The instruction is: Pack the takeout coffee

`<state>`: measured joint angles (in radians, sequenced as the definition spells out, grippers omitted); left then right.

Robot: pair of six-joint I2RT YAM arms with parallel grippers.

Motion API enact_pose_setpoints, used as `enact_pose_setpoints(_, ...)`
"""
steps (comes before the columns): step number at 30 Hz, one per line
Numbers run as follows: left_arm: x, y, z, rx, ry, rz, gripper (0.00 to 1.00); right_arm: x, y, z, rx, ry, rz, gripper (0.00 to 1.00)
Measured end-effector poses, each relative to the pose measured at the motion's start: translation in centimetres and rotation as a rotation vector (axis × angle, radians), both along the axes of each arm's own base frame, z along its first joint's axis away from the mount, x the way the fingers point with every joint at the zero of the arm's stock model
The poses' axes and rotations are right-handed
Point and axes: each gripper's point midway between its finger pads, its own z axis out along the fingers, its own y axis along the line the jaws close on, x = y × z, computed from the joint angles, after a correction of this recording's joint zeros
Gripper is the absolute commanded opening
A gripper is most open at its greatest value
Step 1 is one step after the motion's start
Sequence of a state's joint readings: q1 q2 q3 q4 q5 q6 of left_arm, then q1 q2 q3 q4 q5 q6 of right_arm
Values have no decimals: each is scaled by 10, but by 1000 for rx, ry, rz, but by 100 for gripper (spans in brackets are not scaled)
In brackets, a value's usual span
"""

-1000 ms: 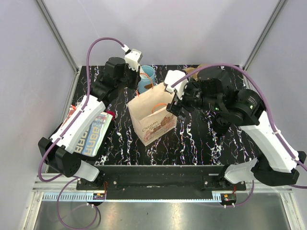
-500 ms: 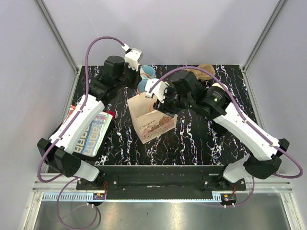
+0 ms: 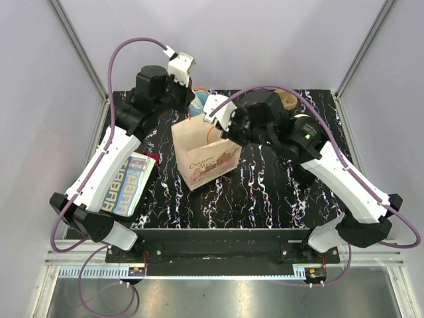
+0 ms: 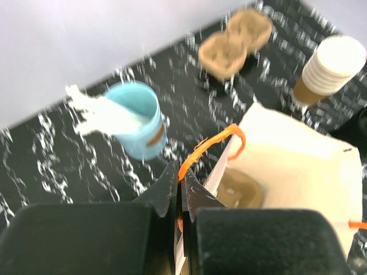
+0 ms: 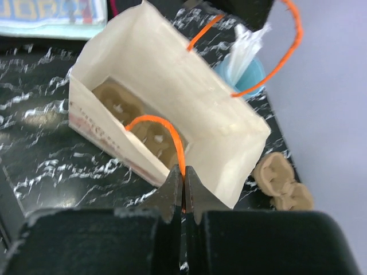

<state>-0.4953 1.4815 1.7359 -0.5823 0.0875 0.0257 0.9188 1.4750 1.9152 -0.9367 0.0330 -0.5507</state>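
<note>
Moved: right arm has shifted a little to the left at the paper bag (image 3: 211, 162). The bag sits slightly farther back and left than a second ago, and the left arm has risen.
Left pincer (image 4: 180, 177): pressed together on the bag's rear handle (image 4: 226, 132).
Right pincer (image 5: 183, 175): clamped on the front handle (image 5: 166, 127), above the printed wall.
Bag: mouth held wide between the two handles, with a brown moulded shape on its floor. Whether its base is off the worktop, I cannot tell.
Takeout coffee: no black-lidded cup shows in any view. It is not inside the bag; it may be hidden by an arm.
Nearby: blue cup (image 4: 135, 117) of white sticks just behind the bag; pulp carrier (image 4: 235, 40) and stack of cups (image 4: 330, 69) off to the right.
Progress: the bag looks opened and ready. The coffee probably still has to go in, yet both pincers are occupied.
</note>
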Motion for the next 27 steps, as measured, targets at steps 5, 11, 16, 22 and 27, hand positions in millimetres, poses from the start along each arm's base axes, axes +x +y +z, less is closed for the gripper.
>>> enact_pose_setpoints(5, 0, -1, 31, -34, -63, -2, 0, 7, -5, 46, 94, -91, -37, 0)
enact_pose_setpoints(11, 9, -7, 32, -26, -67, -6, 0, 16, -7, 60, 124, -133, -73, 0)
enact_pose_setpoints(16, 28, -17, 24, 3, -68, -1, 0, 35, -9, 53, 109, -154, -130, 0)
enact_pose_setpoints(22, 33, -16, 18, 26, -67, 10, 0, 45, -9, 37, 79, -153, -155, 0)
enact_pose_setpoints(27, 35, -6, 2, 76, -66, 45, 0, 46, -4, 21, 59, -131, -145, 1)
